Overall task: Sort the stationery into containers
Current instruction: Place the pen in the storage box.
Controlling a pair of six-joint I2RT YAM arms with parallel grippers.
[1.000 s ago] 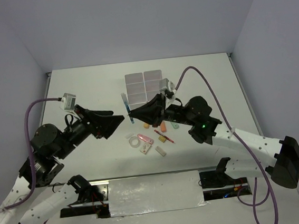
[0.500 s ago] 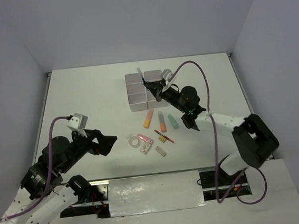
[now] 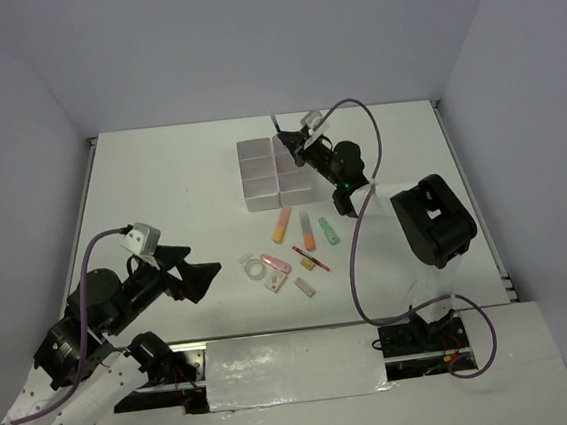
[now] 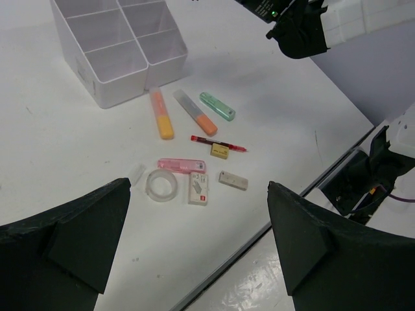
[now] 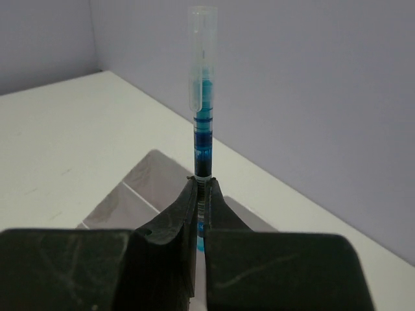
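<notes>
The containers (image 3: 261, 186), a white block of six open boxes, stand at mid table. My right gripper (image 3: 291, 149) is above their right rear boxes, shut on a thin blue pen (image 3: 276, 128) that stands upright; the right wrist view shows the pen (image 5: 202, 97) pinched between the fingertips (image 5: 185, 201), with the boxes (image 5: 139, 188) below. On the table in front lie an orange highlighter (image 4: 161, 114), a peach one (image 4: 194, 113), a green one (image 4: 217, 106), a red pen (image 4: 218, 143), a clear tape ring (image 4: 162, 185) and erasers (image 4: 198, 188). My left gripper (image 3: 204, 272) is open and empty, near left of them.
A small yellow eraser (image 4: 220, 151), a pink flat item (image 4: 182, 166) and a small white eraser (image 4: 233, 181) lie among the items. The table's metal front edge (image 4: 259, 233) runs close below them. Walls close in the back and sides.
My right gripper took the blue pen away from my left gripper in front of the containers, lowered it and swung back over them. My left arm drew back toward the near left.
</notes>
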